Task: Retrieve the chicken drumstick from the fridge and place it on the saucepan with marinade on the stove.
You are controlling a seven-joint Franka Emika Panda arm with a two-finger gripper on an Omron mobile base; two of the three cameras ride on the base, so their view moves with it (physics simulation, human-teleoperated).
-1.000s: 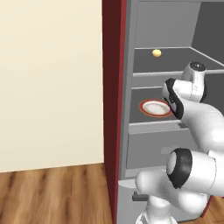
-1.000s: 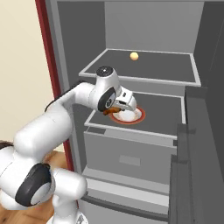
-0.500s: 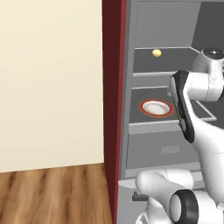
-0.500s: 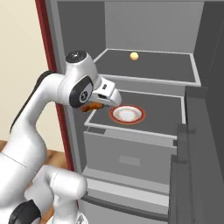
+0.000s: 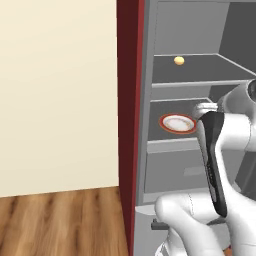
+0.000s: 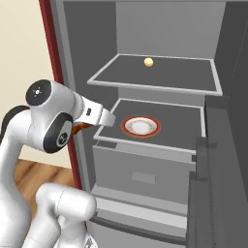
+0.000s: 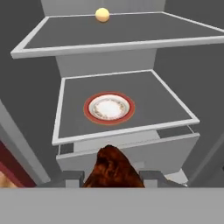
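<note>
Hand view: the chicken drumstick [image 7: 113, 169] is held at the bottom edge, in front of the open fridge [image 7: 26, 105].

The gripper [image 7: 113, 177] is closed on the drumstick, clear of the shelves and outside the front edge of the middle shelf [image 7: 157, 103]. On that shelf a red-rimmed white plate [image 7: 109, 108] is seen near the centre. A small pale yellow ball [image 7: 102, 14] is set toward the back of the upper shelf [image 7: 65, 30]. In the right base view, brown meat [image 6: 80, 127] is glimpsed beside the white arm [image 6: 53, 126], by the fridge's dark red side panel [image 6: 60, 72].
</note>
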